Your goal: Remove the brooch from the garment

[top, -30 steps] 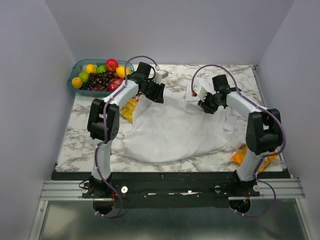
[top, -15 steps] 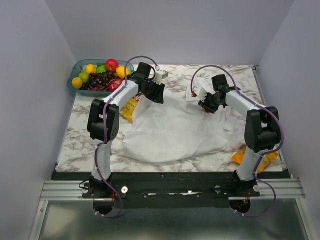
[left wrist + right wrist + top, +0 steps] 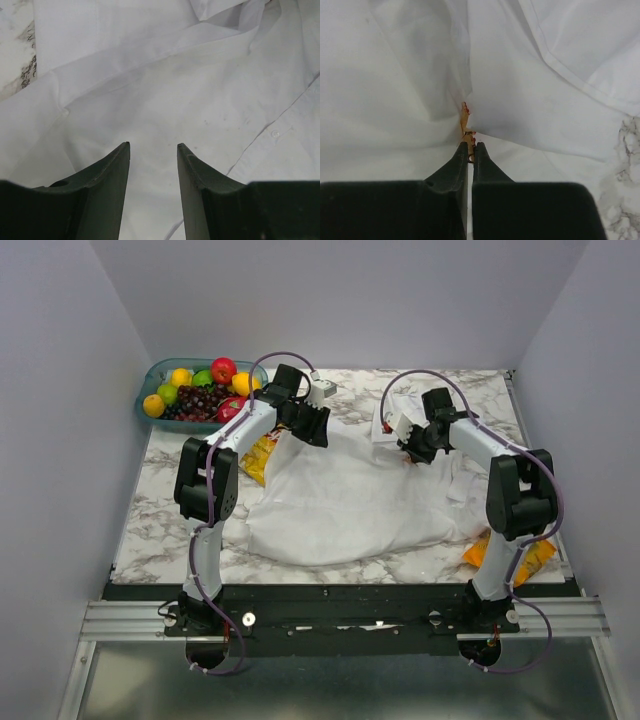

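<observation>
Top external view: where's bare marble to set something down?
Widest bare patch: near-left marble tabletop, bordered by the teal fruit tray, yellow chip bag and large white fabric shirt. A smaller one: far-right corner, beyond the shirt. Crowded: centre under the shirt; near-right, where the orange snack packet lies.

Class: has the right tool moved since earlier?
Yes, slightly: the right tool has sunk toward the shirt and closed its fingers.
</observation>
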